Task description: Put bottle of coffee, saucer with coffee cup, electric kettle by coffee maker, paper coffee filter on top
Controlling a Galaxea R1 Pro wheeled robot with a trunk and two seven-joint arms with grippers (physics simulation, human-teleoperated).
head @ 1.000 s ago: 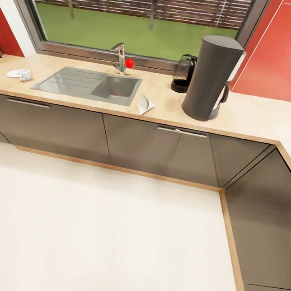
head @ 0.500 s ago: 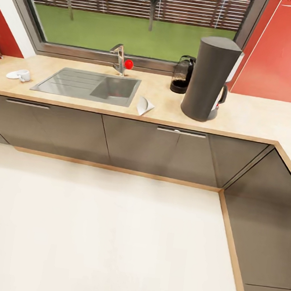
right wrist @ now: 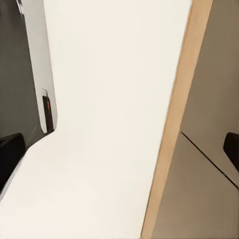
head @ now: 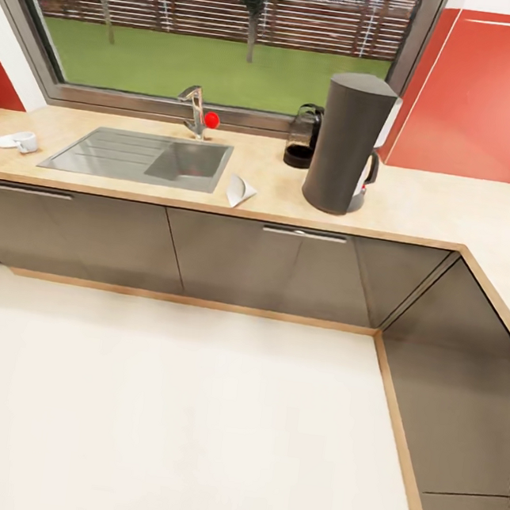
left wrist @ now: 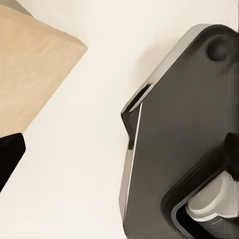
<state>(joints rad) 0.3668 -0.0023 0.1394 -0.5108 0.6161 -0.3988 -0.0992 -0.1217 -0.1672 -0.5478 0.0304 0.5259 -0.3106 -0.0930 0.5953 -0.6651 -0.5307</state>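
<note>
Robot on approach; table [head: 420, 207] ahead. Coffee maker [head: 344, 145] upright on table, kettle [head: 302, 136] just beside it. Filter [head: 238, 191] by sink [head: 139, 157]. Cup [head: 25, 141] beside saucer [head: 5, 141], well apart: judged next fetch. Claw state: open and empty, both arms.

- Stood under a wide window [head: 218, 35] looking onto green lawn and a slatted fence.
- Flanked by red wall panels [head: 481, 99] at the right.
- Fronted with dark grey cabinet doors [head: 231, 256] bearing slim steel handles, turning a corner at the right.
- Floored in pale cream [head: 172, 412], edged by a light wood plinth [head: 193, 301].
- Lit evenly by daylight.
</note>
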